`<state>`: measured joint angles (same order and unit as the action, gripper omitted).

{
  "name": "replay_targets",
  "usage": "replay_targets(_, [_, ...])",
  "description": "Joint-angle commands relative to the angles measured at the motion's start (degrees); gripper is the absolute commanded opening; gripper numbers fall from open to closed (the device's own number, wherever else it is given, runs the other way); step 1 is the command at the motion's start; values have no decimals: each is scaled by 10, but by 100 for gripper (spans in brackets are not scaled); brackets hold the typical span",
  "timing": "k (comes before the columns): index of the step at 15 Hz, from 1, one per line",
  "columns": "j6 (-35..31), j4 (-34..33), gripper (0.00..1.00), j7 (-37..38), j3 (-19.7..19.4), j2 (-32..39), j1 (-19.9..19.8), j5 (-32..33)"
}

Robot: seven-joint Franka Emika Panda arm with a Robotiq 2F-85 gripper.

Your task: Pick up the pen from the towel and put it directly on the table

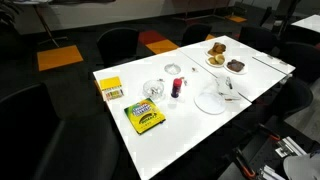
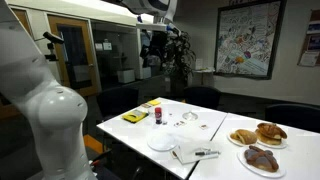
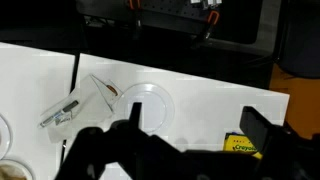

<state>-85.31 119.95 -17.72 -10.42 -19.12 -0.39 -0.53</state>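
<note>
Wrist view is showing the dark two-fingered end effector [image 3: 192, 128] hanging well above the long rectangular white surface [image 3: 210, 95], its fingers spread wide apart and gripping nothing. The short thin dark pen [image 3: 60, 115] is lying on the flat white cloth towel [image 3: 95, 93], well apart from the end effector. A round white disc [image 3: 146, 100] is sitting just beside the towel, between it and the big yellow cardboard crayon box [image 3: 240, 147], whose corner is showing near one finger. In an exterior view the small red bottle [image 1: 177, 87] is standing upright between the disc and the crayon box, with a clear object [image 1: 153, 90] near it that is too small to tell and a smaller yellow box [image 1: 110, 88] lying at the far edge. In an exterior view golden croissants [image 2: 260, 131] and a dark brown pastry [image 2: 262, 158] are resting on plates on the other side of the towel, near the pen but not touching it.
</note>
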Motion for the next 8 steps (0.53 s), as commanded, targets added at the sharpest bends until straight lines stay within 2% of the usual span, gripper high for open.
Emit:
replay_targets(1, [1, -1, 100, -3, 9, 1, -11, -2])
replay_targets(4, [-43, 24, 100, 0, 8, -16, -18, 15])
replay_targets(5, [-46, 25, 100, -1, 5, -14, -20, 11])
replay_targets(6, [-17, 16, 100, -17, -4, -6, -17, -24])
replay_targets(8, [-21, 7, 100, -4, 5, -1, -17, -13])
